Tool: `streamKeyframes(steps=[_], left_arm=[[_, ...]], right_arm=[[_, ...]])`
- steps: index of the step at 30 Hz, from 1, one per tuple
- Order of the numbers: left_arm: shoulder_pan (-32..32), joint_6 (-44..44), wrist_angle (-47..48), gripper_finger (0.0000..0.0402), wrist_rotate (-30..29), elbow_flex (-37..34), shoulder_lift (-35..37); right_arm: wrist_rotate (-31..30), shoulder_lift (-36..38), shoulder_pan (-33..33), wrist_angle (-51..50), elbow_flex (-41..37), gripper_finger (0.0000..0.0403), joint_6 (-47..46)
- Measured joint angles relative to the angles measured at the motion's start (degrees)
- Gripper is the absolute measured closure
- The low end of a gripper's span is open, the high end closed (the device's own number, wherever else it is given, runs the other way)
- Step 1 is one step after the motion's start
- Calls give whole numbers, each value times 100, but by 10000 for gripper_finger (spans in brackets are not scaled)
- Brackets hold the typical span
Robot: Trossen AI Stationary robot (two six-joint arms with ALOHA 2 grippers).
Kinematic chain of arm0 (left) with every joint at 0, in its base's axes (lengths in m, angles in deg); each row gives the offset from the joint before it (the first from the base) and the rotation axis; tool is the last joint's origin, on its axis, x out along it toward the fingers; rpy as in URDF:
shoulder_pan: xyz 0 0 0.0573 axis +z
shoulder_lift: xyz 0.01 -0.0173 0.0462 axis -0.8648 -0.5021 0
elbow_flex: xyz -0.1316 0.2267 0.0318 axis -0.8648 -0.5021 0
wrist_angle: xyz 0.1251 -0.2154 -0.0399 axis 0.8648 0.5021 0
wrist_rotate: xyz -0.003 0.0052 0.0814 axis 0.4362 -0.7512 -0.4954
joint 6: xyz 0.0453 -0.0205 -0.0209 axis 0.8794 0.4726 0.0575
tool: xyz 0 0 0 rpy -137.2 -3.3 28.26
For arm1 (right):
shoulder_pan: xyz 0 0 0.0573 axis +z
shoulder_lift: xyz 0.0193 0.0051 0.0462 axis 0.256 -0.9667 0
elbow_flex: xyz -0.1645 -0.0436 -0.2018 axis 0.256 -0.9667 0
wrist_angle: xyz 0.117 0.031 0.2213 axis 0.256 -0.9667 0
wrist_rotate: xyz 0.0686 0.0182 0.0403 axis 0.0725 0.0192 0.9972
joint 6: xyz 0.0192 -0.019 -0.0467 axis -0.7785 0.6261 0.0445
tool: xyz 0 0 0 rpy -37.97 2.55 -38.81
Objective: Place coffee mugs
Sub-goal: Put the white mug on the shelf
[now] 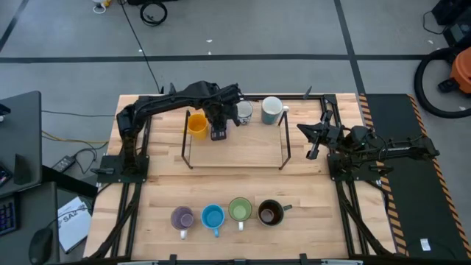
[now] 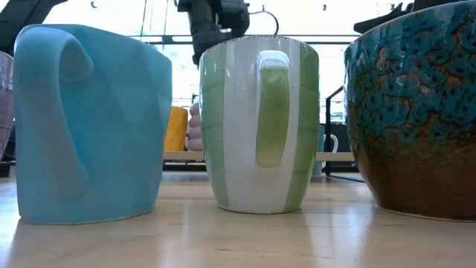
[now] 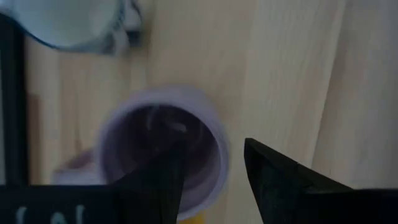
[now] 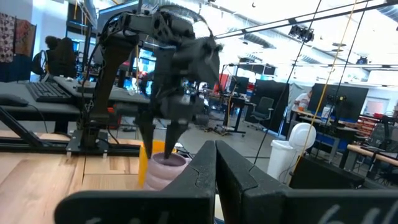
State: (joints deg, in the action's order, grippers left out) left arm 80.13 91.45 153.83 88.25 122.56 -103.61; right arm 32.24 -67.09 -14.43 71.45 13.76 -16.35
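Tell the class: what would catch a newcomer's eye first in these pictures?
Four mugs line the table's near edge: lavender, bright blue, green and dark. At the far side, the left gripper hangs open over a purple mug beside the orange mug, inside a black frame. The right arm waits at the right edge.

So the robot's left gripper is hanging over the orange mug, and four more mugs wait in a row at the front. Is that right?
Not quite. The left gripper hangs over a purple mug, not the orange mug, which stands just beside it. The left wrist view shows the purple rim under the open fingers. The row of four mugs at the front is right.
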Motion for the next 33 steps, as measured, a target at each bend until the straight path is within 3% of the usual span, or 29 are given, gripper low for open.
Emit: streamKeyframes(steps=[5, 13, 24, 33], left_arm=[[0, -39, -344, 230, -142, 434, 6], [17, -173, -1062, 230, -332, 429, -272], [17, 428, -1819, 230, -822, 425, -887], [82, 612, -2282, 230, -842, 420, -1115]], right_arm=[[0, 0, -2, 55, 0, 394, 76], [0, 0, -2, 79, 0, 394, 70], [-6, -19, -10, 90, 0, 394, 109], [-15, -136, -17, 90, 2, 394, 215]])
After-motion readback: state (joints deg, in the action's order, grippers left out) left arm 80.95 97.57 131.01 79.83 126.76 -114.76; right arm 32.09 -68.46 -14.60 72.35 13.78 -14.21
